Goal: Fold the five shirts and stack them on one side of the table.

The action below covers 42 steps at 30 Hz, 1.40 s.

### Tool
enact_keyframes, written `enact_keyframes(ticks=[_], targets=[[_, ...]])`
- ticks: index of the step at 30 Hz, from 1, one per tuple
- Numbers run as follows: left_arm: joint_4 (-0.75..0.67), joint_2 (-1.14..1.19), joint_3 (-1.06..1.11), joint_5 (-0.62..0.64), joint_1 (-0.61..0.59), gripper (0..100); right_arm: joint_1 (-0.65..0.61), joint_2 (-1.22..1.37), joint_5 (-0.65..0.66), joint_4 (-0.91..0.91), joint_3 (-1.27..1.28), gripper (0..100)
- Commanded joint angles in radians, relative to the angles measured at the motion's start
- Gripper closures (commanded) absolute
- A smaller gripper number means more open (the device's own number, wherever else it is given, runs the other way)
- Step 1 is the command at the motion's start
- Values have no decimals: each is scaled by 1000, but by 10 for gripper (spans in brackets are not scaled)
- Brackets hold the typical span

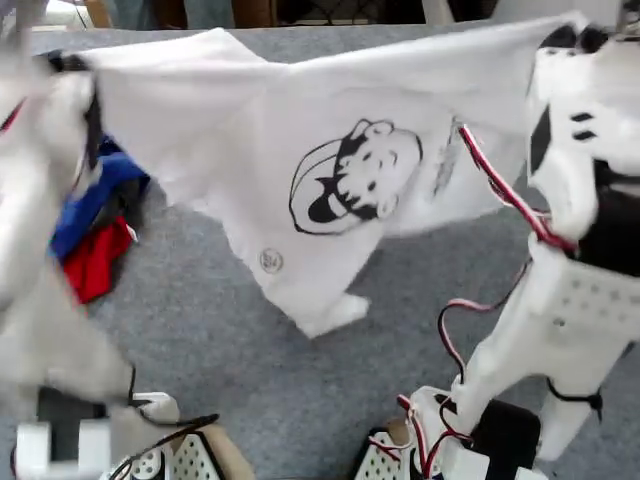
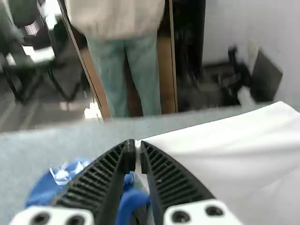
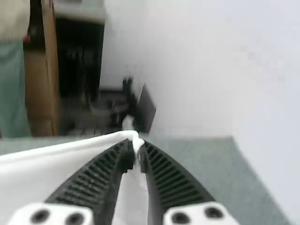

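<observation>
Two claws hold one white shirt (image 1: 300, 130) spread across the upper part of the high view, its top edge running from the upper left corner to the upper right.

At the far left of that view the left arm rises as a pale blur. In the left wrist view the left claw (image 2: 135, 146) is clenched on a corner of the white shirt, a thin fold of cloth pinched between its ribbed black fingers (image 2: 96, 176), and the rest of the fabric spreads away to the right of the frame. Below this arm, at the left edge of the high view, a blue shirt (image 1: 95, 195) and a red shirt (image 1: 95, 262) lie bunched together on the grey tabletop (image 1: 220, 340), with some dark cloth (image 1: 128, 200) between them.

At the centre of the high view the white shirt sags. A black-and-white cartoon face (image 1: 355, 178) is printed on it and a small round mark (image 1: 271, 261) sits lower left of that. The lowest flap hangs to just below frame centre; whether it touches the tabletop I cannot tell.

At the right, red, white and black cables (image 1: 500, 185) run down along the right arm. In the right wrist view the right claw (image 3: 136, 143) is clamped on the shirt's other corner, cloth bunched at the fingertips.
</observation>
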Motion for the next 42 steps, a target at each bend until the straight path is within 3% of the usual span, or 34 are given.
enact_keyframes(ticks=[1,7,10,15,23,30,36,42], targets=[[-6,-184,-12,-11,-24,972,-3,-36,-8,3,-216,985],[-117,-324,-31,-6,-45,972,2,-54,-2,124,-472,985],[-147,-342,-31,-5,-113,972,5,-59,-2,249,-496,985],[-121,-374,-39,-3,-113,972,6,-111,-2,359,-493,985],[-15,-411,-36,-3,-124,972,69,-133,-2,367,-489,984],[-222,-400,-8,81,-125,972,98,-128,2,367,-478,983],[-261,-376,68,81,-125,972,77,-130,-9,348,-389,984],[-416,-374,186,83,-122,971,-15,-130,-29,164,-387,984]])
